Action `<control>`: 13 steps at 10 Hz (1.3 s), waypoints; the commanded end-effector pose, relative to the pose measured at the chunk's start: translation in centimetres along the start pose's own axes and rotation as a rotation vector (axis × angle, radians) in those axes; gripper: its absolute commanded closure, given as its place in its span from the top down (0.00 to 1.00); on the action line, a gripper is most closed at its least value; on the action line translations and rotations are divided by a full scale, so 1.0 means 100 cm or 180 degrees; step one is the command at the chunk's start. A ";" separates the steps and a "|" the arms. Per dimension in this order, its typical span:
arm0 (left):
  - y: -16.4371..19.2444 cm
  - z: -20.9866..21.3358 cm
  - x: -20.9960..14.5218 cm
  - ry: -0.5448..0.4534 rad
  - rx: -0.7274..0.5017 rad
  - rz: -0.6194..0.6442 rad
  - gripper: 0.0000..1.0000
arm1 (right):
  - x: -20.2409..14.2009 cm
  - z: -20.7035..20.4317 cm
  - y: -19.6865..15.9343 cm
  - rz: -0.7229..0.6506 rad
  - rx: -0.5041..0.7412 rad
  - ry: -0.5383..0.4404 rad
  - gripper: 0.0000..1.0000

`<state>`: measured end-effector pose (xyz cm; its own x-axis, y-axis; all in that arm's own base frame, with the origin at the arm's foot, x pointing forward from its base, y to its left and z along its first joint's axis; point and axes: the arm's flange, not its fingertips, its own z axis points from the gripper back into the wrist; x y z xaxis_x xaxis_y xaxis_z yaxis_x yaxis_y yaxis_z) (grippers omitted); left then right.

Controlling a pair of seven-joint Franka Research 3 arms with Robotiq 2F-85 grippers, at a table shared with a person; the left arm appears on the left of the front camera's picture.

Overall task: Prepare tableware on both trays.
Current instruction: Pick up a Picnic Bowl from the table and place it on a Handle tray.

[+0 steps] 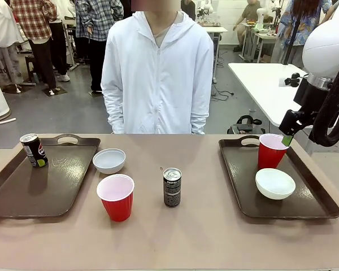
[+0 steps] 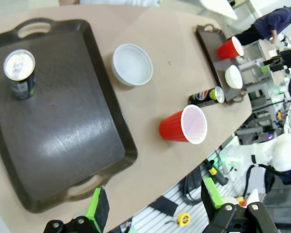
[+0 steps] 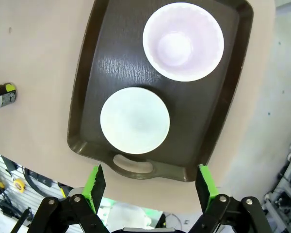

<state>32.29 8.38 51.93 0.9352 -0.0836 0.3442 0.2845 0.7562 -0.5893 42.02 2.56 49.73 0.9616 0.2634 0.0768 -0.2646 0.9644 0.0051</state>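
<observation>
Jaws wide, empty, on left gripper, right gripper; red cup (white inside), bowl on tray

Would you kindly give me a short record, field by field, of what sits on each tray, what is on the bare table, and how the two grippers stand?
left tray: Pepsi can, upright, far left corner
right tray: red cup at the far side, white bowl nearer the robot
bare table: loose bowl, loose red cup, dark can, all upright, between the trays
left gripper: open, empty
right gripper: open, empty, above the right tray
</observation>
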 end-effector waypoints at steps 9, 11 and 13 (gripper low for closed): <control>0.000 0.000 0.000 0.0000 0.0000 0.0000 1.00 | 0.000 0.001 0.000 0.0000 -0.0002 -0.0009 0.96; -0.048 0.015 0.013 0.0036 0.0607 -0.0009 1.00 | -0.010 0.012 -0.024 -0.0193 0.0648 -0.0245 0.96; -0.095 0.000 0.034 0.0412 0.1186 -0.0149 1.00 | -0.029 0.028 -0.056 -0.0328 0.1345 -0.0331 0.96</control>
<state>32.17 2.73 57.85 0.9334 -0.1505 0.3257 0.2709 0.8909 -0.3646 41.09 -1.94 51.48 0.9767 0.1535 0.1498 -0.1929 0.9338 0.3014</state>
